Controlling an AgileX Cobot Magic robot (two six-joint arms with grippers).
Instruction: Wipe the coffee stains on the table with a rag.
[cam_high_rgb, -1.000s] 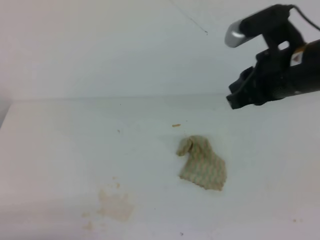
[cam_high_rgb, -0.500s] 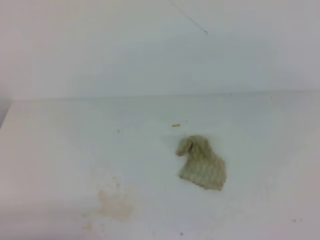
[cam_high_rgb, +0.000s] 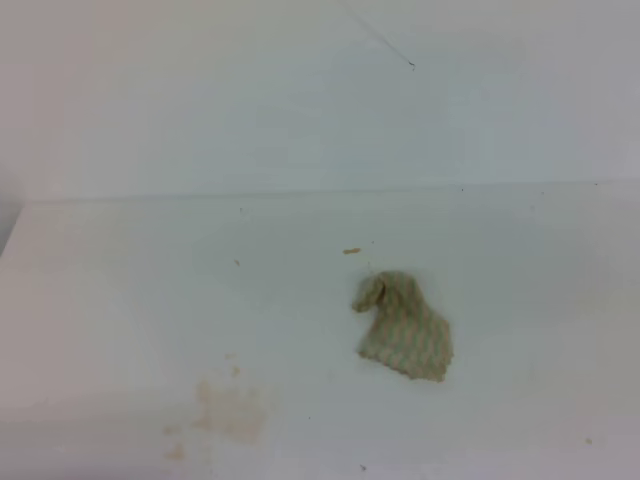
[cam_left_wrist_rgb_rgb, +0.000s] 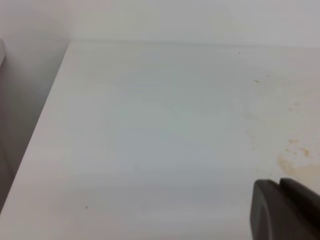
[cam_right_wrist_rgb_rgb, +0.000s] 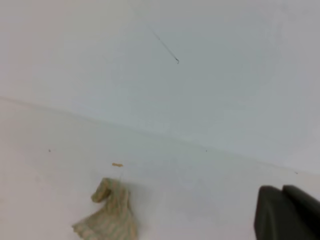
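The rag (cam_high_rgb: 405, 335), beige with pale green zigzags, lies crumpled on the white table (cam_high_rgb: 150, 300) right of centre, with nothing touching it. The coffee stains (cam_high_rgb: 230, 410) are a tan blotch with small specks near the front left. Neither arm shows in the exterior high view. In the right wrist view the rag (cam_right_wrist_rgb_rgb: 107, 217) is at the bottom left, far from my right gripper (cam_right_wrist_rgb_rgb: 281, 189), whose dark fingers sit together and hold nothing. My left gripper (cam_left_wrist_rgb_rgb: 278, 184) also shows its fingers together, with the pale coffee stains (cam_left_wrist_rgb_rgb: 290, 160) just beyond it.
A small tan crumb (cam_high_rgb: 352, 251) lies on the table behind the rag. A white wall rises behind the table, marked by a thin dark scratch (cam_high_rgb: 411, 65). The table's left edge (cam_left_wrist_rgb_rgb: 50, 115) drops off beside the left arm.
The right arm, seen at the upper right of the exterior high view a second ago, has left that view. The rag and stains have not moved.
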